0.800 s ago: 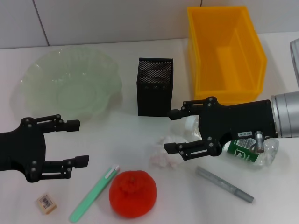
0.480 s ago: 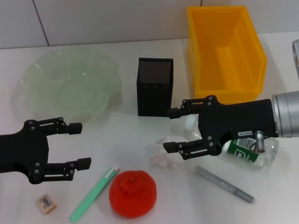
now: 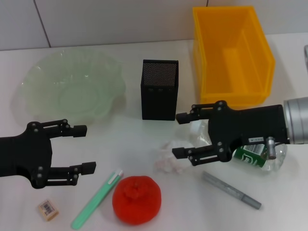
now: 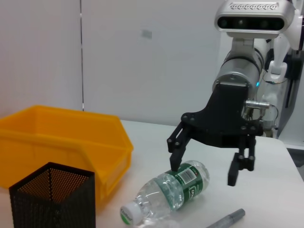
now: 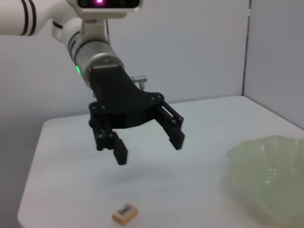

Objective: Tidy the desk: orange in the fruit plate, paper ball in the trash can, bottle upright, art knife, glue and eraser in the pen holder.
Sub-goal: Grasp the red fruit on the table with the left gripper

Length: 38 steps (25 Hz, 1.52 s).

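Note:
The orange lies at the near edge beside the slim green art knife, and the tan eraser rests further left. My left gripper hovers open just above and left of them, holding nothing. The paper ball sits mid-table. The bottle lies on its side, and my right gripper stands open over it, hiding part of it. A grey glue pen lies nearer the front edge.
The pale-green fruit plate is at the back left and the black mesh pen holder at the back centre. The yellow trash can stands at the back right. A white wall runs behind the table.
My left gripper has crept a little to the right, toward the table's middle. My right gripper has drawn back slightly to the right. Both stay open and no object has moved.

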Available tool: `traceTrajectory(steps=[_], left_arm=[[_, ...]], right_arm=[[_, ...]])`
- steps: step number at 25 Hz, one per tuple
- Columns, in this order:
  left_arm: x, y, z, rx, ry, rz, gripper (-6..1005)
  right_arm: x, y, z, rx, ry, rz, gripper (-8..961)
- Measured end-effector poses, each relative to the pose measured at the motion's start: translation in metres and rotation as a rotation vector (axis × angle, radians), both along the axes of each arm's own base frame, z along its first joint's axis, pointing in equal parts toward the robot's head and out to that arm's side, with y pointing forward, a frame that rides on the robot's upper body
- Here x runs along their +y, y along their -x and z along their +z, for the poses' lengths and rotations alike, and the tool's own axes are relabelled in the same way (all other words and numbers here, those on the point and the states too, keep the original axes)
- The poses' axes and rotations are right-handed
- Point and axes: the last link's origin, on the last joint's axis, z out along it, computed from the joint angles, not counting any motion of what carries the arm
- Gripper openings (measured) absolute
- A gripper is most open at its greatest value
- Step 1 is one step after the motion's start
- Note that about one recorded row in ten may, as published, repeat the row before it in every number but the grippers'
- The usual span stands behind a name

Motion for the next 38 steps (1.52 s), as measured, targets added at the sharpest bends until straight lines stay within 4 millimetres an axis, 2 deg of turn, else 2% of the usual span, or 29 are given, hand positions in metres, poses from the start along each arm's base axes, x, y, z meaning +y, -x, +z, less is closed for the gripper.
traceTrajectory(steps=[10, 25, 38], left_arm=[[-0.005, -0.004, -0.008, -0.001, 0.059, 0.000, 737], [0.004, -0.005, -0.062, 0.047, 0.148, 0.035, 707], [0.000, 0.004, -0.078, 0.067, 0.170, 0.065, 681]], right_arm=[[0.000, -0.015, 0.019, 0.014, -0.073, -0.047, 763], [0.001, -0.011, 0.017, 0.005, -0.065, -0.030, 760], [0.001, -0.005, 0.015, 0.001, -0.046, -0.007, 758]])
